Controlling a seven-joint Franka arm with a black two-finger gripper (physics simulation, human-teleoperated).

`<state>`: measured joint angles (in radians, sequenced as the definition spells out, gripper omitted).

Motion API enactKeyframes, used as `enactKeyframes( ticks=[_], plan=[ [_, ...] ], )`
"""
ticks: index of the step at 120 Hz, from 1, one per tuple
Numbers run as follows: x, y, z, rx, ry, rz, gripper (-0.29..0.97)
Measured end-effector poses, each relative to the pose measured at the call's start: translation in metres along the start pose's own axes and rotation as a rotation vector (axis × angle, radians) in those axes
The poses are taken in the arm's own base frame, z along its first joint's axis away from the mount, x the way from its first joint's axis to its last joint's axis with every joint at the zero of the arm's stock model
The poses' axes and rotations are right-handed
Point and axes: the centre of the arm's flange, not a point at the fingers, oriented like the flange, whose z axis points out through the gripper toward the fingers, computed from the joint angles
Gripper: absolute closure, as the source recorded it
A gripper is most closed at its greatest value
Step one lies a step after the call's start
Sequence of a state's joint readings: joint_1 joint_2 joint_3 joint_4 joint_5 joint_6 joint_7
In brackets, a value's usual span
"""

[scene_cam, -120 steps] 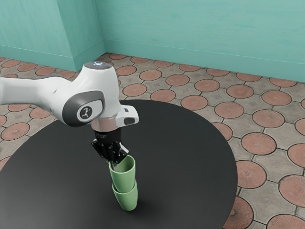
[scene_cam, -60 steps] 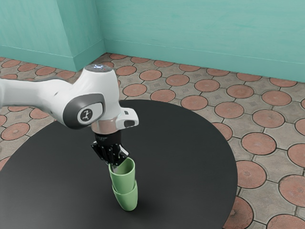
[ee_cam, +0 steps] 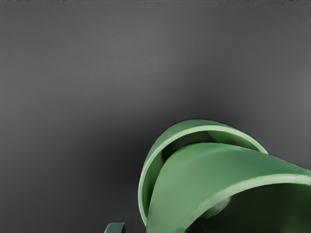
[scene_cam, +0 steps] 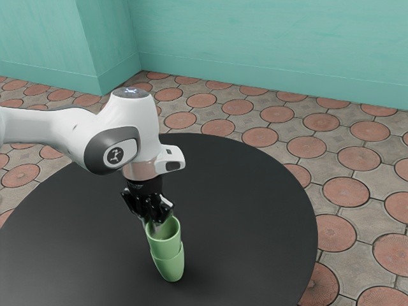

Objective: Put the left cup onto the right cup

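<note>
Fingers of the black two-finger gripper (scene_cam: pixel 155 218) stand parted, open around the left-side wall of the upper pale-green tapered cup (scene_cam: pixel 167 237) at its rim: one finger inside the mouth, one outside. That cup sits nested in the lower pale-green tapered cup (scene_cam: pixel 169 264), tilted a little toward the exterior view's left, with its rim showing above the lower one's. The lower cup stands upright on the round black table (scene_cam: pixel 255 191), toward its near edge. The white robot arm (scene_cam: pixel 95 137) reaches in from the exterior view's left and bends down over the stack. In the wrist view the upper cup (ee_cam: pixel 218 170) lies just under the hand, and the lower cup's rim (ee_cam: pixel 150 165) curves around it against the dark tabletop (ee_cam: pixel 97 73).
</note>
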<state>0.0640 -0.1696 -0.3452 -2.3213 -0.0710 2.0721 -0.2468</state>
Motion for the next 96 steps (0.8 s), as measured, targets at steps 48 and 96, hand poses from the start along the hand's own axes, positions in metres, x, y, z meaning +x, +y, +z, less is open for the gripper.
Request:
enactKeyframes(
  ticks=[48,96],
  plan=[
    [0.001,0.001,-0.007,-0.003,0.014,0.008,0.11],
    [0.022,-0.001,-0.079,-0.021,0.055,0.007,0.02]
  ],
)
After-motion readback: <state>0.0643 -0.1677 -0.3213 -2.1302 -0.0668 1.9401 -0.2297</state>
